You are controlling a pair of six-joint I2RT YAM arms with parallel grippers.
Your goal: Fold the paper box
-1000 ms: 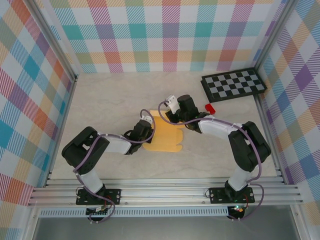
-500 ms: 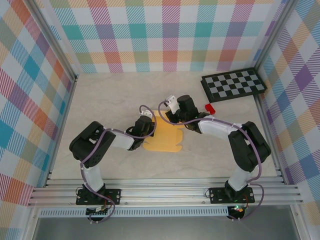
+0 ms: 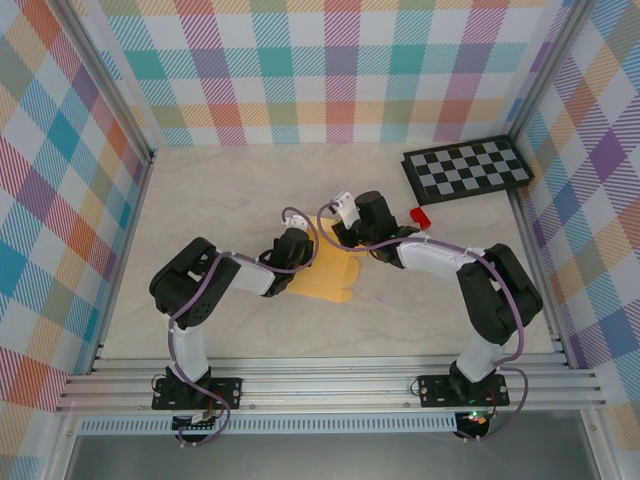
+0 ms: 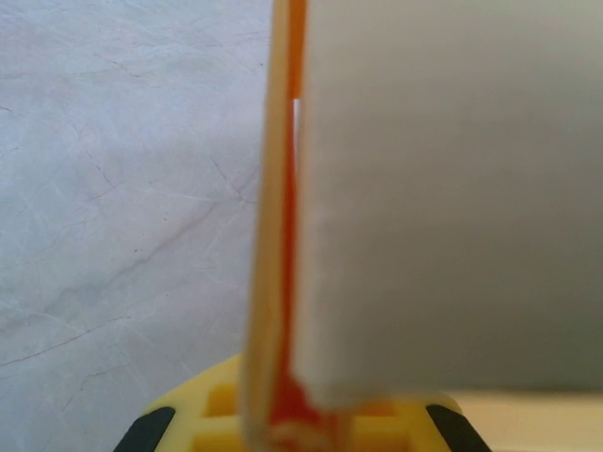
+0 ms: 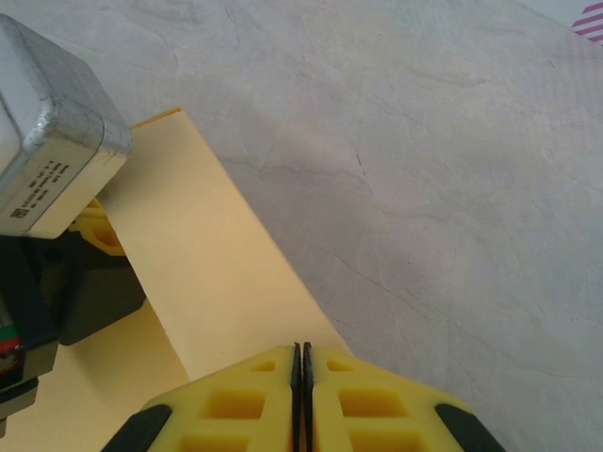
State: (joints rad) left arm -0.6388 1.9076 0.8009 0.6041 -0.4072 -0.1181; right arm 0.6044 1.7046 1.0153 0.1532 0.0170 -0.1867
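The left gripper [image 3: 303,252] clamps the box [image 3: 330,278], whose sheet rises edge-on from between its fingers [image 4: 217,414]; the right gripper [image 5: 301,363], fingers pressed together, has the box just ahead of its tips.

A blurred, pale panel of the paper box [image 4: 443,188] stands upright very near the lens. Its tan-orange edge runs down between the yellow fingers of the left gripper [image 4: 301,428], which pinch it. To its left lies the marbled grey table [image 4: 122,188].

Overhead camera looking down from near edge, wrist cameras close against paper box [image 3: 328,279] (common to all)
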